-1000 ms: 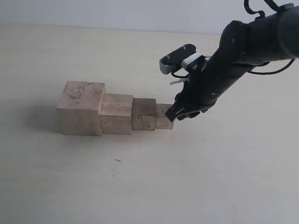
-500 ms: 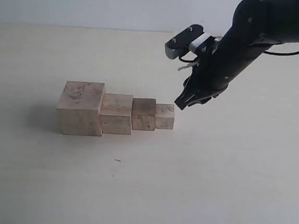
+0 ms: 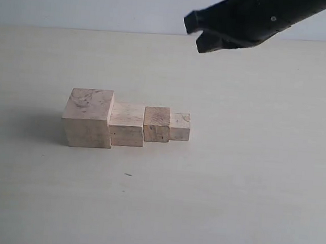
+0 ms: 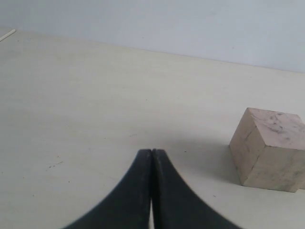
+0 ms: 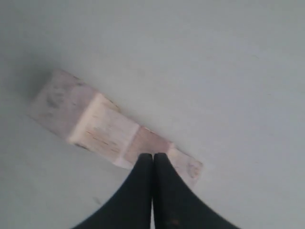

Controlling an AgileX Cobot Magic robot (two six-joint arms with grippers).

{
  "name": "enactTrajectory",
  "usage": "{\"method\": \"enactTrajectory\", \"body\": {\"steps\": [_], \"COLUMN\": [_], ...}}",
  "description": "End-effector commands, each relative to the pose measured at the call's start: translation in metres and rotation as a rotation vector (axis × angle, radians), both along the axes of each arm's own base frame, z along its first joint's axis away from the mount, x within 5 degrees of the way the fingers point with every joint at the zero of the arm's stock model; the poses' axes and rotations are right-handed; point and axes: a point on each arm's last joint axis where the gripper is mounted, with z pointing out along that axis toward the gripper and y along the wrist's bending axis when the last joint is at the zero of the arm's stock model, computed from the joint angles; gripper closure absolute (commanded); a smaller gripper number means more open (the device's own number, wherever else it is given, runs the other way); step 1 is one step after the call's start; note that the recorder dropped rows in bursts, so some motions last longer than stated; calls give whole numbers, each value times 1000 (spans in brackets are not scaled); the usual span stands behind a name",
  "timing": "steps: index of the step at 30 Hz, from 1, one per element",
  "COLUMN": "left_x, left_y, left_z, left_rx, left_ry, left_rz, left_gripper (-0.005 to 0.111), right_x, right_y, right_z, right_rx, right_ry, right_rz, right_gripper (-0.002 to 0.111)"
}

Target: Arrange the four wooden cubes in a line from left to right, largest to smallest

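I read no text, label, brand, number or sign in any view. Only marks I get are on the four wooden cubes (image 3: 127, 124): dark scuffs and grain, no letters or digits.
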Motion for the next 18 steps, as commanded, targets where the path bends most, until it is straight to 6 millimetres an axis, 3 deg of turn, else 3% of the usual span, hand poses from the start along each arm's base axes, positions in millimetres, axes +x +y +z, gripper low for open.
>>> {"method": "enactTrajectory", "body": {"steps": [1,7,13,18], "left_x": [0,0,0,0], "left_y": [0,0,0,0], "left_z": [0,0,0,0], "left_rx": [-2,-2,-2,-2], "left_ry": [-6,-6,-6,-6], "left_rz": [-2,-2,-2,-2], "left_gripper": [107,107,107,107], "right_x": [-14,-19,-24,-31], "right_y": [1,-1,-17,-44], "right_z": [28,44,54,74], "right_rx": [199,281,116,29], "right_ry": [65,36,-148,-252], "right_rz": [-53,-84,-20,-152], "right_gripper": [108,108,108,108]}}
